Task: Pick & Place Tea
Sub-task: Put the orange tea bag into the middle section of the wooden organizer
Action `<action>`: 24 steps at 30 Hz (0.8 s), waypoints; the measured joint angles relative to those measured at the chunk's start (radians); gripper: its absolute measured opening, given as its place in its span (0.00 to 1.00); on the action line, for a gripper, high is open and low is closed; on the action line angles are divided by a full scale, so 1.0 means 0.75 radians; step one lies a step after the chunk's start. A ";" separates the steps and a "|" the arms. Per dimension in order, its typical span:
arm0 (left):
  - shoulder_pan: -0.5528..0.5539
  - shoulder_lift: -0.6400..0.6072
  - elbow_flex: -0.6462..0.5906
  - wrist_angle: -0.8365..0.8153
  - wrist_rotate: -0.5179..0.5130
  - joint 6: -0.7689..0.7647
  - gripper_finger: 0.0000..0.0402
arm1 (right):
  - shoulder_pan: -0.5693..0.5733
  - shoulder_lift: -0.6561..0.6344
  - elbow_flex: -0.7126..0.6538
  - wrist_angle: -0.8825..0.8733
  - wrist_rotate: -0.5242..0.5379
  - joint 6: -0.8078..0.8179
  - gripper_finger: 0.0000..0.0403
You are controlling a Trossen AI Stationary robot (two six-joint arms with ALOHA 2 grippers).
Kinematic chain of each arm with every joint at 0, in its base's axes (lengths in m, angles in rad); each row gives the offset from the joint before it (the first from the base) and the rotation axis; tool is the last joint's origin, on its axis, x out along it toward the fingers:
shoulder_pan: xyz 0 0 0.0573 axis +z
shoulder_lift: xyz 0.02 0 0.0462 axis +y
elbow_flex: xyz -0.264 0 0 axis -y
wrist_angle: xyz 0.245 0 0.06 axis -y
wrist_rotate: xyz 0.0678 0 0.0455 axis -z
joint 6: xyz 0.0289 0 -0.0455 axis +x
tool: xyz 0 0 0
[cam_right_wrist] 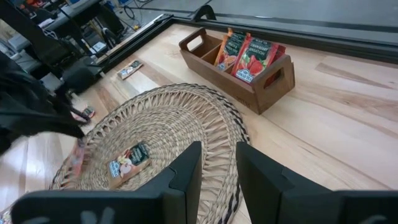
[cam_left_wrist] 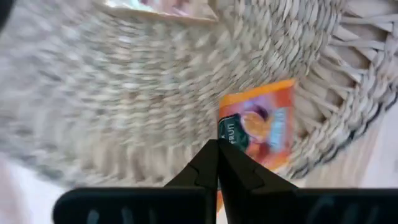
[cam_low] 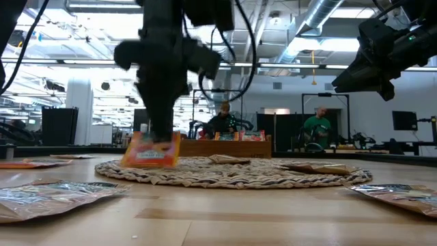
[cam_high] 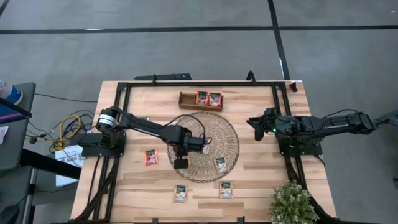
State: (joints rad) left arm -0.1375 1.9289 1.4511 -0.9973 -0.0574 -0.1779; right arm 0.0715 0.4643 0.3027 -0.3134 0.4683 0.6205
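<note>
Item: orange tea sachet [cam_left_wrist: 261,127], lifted on edge at the lower-left rim of the woven mat [cam_high: 229,134], pinched between my left gripper's [cam_high: 181,160] closed fingers for carrying to the wooden tray [cam_high: 186,99], upper centre; right gripper [cam_high: 256,121] idle, part-open, empty.

From above, the left pincer [cam_high: 181,162] covers the orange sachet [cam_left_wrist: 264,127] it pinches, so the sachet is lost there. In the left wrist view the woven mat [cam_left_wrist: 112,93] smears into blur, and another sachet [cam_left_wrist: 155,9] is cut by the edge. Low down, both arms run out of shot; the near sachets [cam_low: 48,195] are soft and their print unreadable.
</note>
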 joint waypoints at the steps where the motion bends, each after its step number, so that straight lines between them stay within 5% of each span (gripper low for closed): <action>1: 0.000 0.000 0.040 -0.039 -0.029 0.017 0.00 | 0.000 0.000 0.000 0.000 0.000 0.000 0.23; 14: 0.110 -0.001 0.501 -0.240 -0.465 0.308 0.00 | 0.000 0.000 0.000 0.001 0.001 0.000 0.23; 24: 0.303 -0.001 0.599 -0.163 -0.619 0.672 0.00 | 0.000 0.000 0.000 0.002 0.003 -0.001 0.23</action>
State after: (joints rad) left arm 0.0900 1.9282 1.9003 -1.1196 -0.5217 0.3261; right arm 0.0714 0.4642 0.3027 -0.3122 0.4702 0.6201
